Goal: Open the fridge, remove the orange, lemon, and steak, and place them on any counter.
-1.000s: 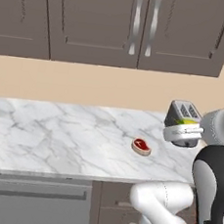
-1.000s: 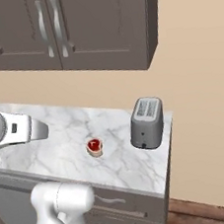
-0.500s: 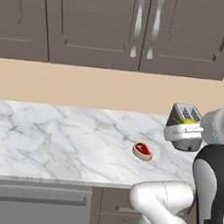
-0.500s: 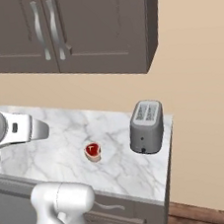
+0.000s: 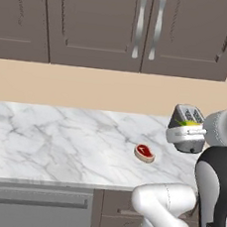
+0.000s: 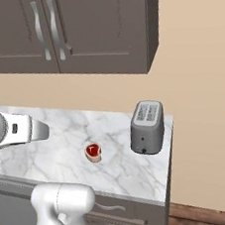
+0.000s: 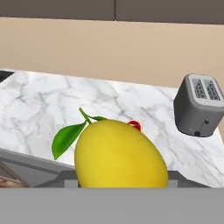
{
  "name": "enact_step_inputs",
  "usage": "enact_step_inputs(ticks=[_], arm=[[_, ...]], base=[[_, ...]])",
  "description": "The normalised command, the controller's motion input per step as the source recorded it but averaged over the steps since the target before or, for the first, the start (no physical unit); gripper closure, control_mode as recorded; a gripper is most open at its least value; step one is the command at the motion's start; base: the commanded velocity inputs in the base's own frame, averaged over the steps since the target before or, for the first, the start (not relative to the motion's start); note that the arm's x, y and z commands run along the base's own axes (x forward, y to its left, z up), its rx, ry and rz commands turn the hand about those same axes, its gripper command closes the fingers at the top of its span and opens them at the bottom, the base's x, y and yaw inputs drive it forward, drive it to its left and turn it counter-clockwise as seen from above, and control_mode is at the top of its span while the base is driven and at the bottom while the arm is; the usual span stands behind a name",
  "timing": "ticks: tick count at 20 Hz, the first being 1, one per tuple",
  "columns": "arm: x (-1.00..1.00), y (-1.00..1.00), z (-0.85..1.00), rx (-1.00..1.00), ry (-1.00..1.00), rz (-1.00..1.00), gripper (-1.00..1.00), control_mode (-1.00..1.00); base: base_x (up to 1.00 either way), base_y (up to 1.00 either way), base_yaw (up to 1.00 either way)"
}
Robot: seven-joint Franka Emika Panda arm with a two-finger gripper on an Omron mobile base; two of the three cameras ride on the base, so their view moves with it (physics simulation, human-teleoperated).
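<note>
My gripper [image 5: 185, 131] is shut on the lemon [image 7: 120, 156], a bright yellow oval with a green leaf that fills the lower middle of the hand view and hides the fingertips. From the left base view a sliver of the lemon [image 5: 188, 124] shows in the hand, held above the right end of the white marble counter [image 5: 57, 139]. The steak [image 5: 145, 153], red with a pale rim, lies flat on the counter [image 6: 126, 167] left of the hand, and the steak [image 6: 93, 152] also shows in the right base view. The fridge and the orange are out of view.
A grey toaster [image 6: 146, 127] stands at the counter's right end by the beige wall, with the toaster [image 5: 188, 113] partly behind my hand. Dark brown wall cabinets [image 5: 145, 29] hang above. A dishwasher front [image 5: 35, 209] sits under the counter at left.
The whole picture has slid slightly down in both base views, so the camera has moved. The lemon stays in the gripper and the steak lies where it was.
</note>
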Motion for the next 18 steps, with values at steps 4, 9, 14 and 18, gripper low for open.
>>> enact_step_inputs(ticks=[4, 9, 14, 18], arm=[[0.09, 0.0, -0.07, 0.0, 0.0, 0.0, 1.0, -1.0], [0.41, 0.0, -0.24, 0.0, 0.09, 0.0, 1.0, -1.0], [0.66, 0.12, -0.3, -0.05, 0.27, 0.0, 1.0, -1.0], [0.73, 0.26, -0.36, -0.11, 0.21, 0.0, 1.0, -1.0]], base=[[0.02, 0.02, 0.0], [0.0, 0.0, 0.0], [0.0, 0.0, 0.0], [0.0, 0.0, 0.0]])
